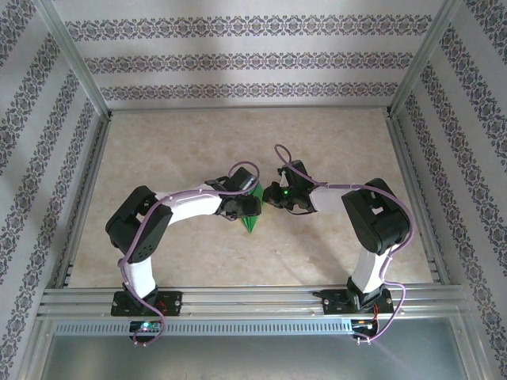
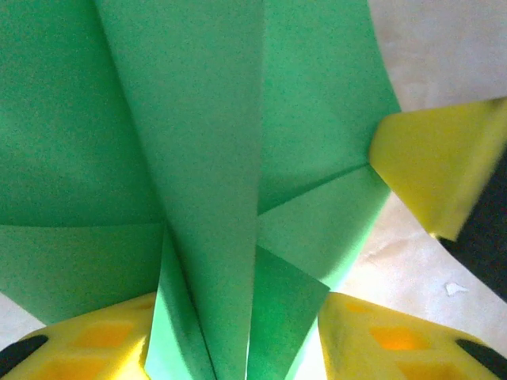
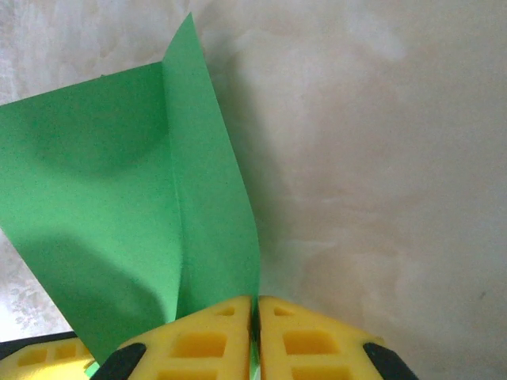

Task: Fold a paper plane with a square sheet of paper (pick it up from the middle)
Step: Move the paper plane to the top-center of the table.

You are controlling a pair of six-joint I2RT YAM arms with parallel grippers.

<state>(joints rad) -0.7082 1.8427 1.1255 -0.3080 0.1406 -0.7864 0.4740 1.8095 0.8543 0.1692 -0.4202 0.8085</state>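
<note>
The green sheet of paper stands folded into a narrow, creased paper plane [image 1: 252,220] at the middle of the table, between both wrists. My left gripper [image 1: 247,204] is open, and the plane's folded layers [image 2: 206,158] rise between its parted yellow fingers [image 2: 388,340]. A sliver of light shows beside the right finger. My right gripper [image 1: 275,196] comes in from the right and is shut on a thin edge of the paper [image 3: 119,182], its pads pressed together [image 3: 255,305]. One of its yellow fingers [image 2: 436,166] shows at the paper's right edge in the left wrist view.
The tabletop [image 1: 238,142] is pale marbled stone, bare behind the arms. Aluminium rails [image 1: 253,299] frame it at the front and sides, with patterned walls beyond. Both elbows [image 1: 142,226] [image 1: 376,218] stick outwards near the front corners.
</note>
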